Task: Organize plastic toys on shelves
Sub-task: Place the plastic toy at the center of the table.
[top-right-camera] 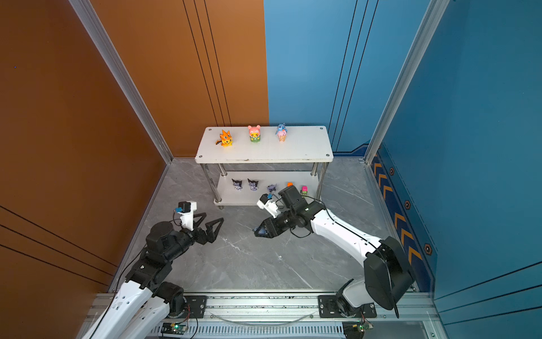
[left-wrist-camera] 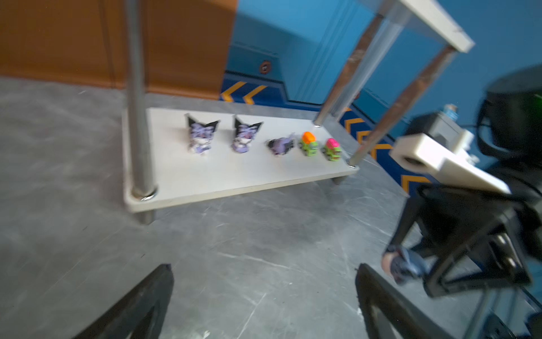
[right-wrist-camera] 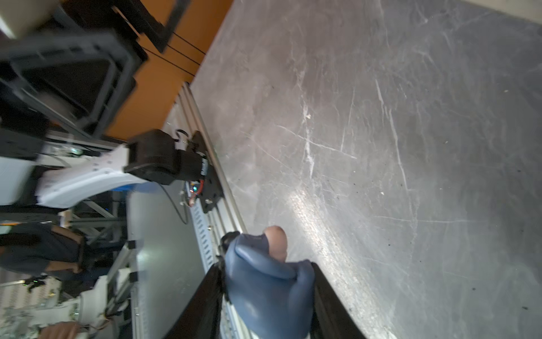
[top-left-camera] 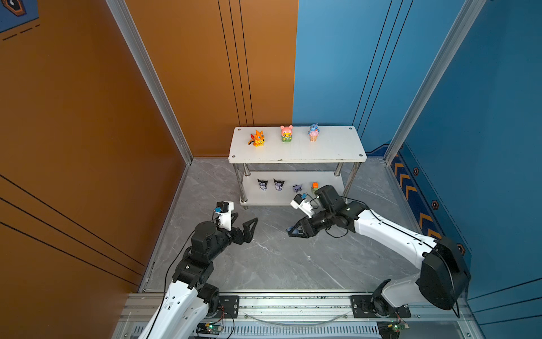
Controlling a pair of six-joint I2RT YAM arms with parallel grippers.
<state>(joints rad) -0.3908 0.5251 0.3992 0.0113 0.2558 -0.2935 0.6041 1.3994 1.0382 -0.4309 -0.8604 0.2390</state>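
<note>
While the right gripper (top-left-camera: 291, 232) clamps the grey-blue donkey (right-wrist-camera: 269, 281) between its jaws over the floor (top-left-camera: 264, 264), at six o'clock from the shelves (top-left-camera: 331, 143), the left gripper (top-left-camera: 246, 217) gapes wide at its nine o'clock, apart. Eight other toys (top-left-camera: 257, 138) sit on those shelves.

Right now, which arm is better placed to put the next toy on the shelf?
Left. The right gripper is shut on a grey-blue toy in front of the shelf, but it is probably about to hand it to the left gripper. The left gripper is open and empty.
</note>
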